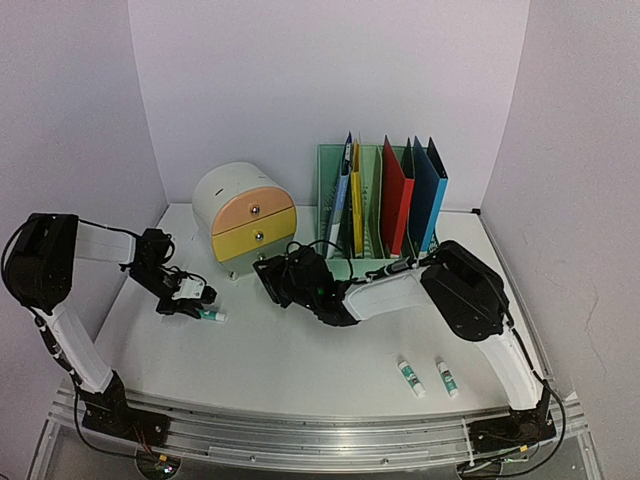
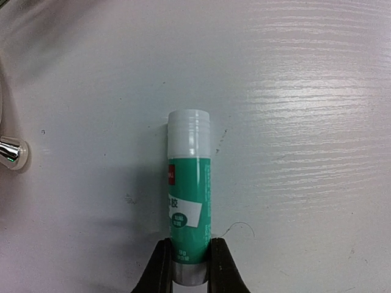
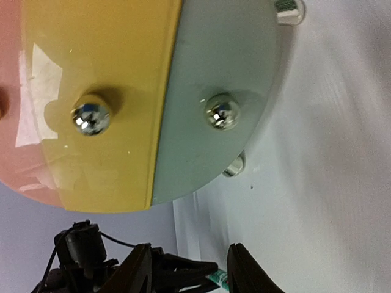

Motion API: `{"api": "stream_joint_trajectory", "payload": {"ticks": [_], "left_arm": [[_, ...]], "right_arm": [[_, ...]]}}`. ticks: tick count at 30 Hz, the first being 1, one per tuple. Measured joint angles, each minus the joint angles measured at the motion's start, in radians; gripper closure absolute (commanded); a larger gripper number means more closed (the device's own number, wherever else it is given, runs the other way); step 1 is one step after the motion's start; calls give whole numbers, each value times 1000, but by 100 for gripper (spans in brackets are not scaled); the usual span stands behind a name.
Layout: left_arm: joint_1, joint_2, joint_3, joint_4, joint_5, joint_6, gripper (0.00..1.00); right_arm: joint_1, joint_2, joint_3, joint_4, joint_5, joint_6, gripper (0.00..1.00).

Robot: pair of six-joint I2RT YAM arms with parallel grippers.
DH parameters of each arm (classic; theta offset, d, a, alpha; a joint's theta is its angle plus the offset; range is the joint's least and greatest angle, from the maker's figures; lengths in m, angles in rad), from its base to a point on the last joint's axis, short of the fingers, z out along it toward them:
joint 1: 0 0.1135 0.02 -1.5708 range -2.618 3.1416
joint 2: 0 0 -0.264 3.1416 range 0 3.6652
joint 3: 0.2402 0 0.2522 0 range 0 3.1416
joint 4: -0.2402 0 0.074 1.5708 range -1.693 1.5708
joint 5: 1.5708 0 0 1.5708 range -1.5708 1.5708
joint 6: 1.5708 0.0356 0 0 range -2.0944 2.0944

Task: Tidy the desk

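Observation:
The white desk (image 1: 300, 360) has a silver rail along its front. My left gripper (image 1: 196, 297) is shut on the base of a green glue stick with a white cap (image 1: 213, 315). In the left wrist view the stick (image 2: 189, 189) lies flat on the desk, with my gripper (image 2: 187, 268) pinching its grey end. My right gripper (image 1: 268, 281) is open and empty, low in front of the round drawer unit (image 1: 245, 215). In the right wrist view its gripper (image 3: 190, 274) faces the pale green bottom drawer (image 3: 214, 91) and its knob (image 3: 221, 113).
Two more glue sticks (image 1: 411, 378) (image 1: 446, 377) lie at the front right. A green file rack (image 1: 365, 205) with yellow, red and blue folders stands at the back right. The drawer unit's metal foot (image 2: 12, 152) shows behind the held stick. Lilac walls enclose the desk.

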Motion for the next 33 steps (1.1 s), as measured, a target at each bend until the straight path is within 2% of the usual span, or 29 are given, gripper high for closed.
{"api": "stream_joint_trajectory", "payload": {"ticks": [10,15,27,33], "left_arm": [[0,-41,-41,3,-27,-50,100],[0,-41,-42,2,-29,-59,100],[0,-41,-42,7,-30,-61,100],[0,-41,-42,13,-30,-61,100]], "right_arm": [[-41,200,85,176,55,151,42],[-52,275,164,228,75,190,42],[-66,406,335,306,95,226,50],[-67,421,362,309,95,239,62]]}}
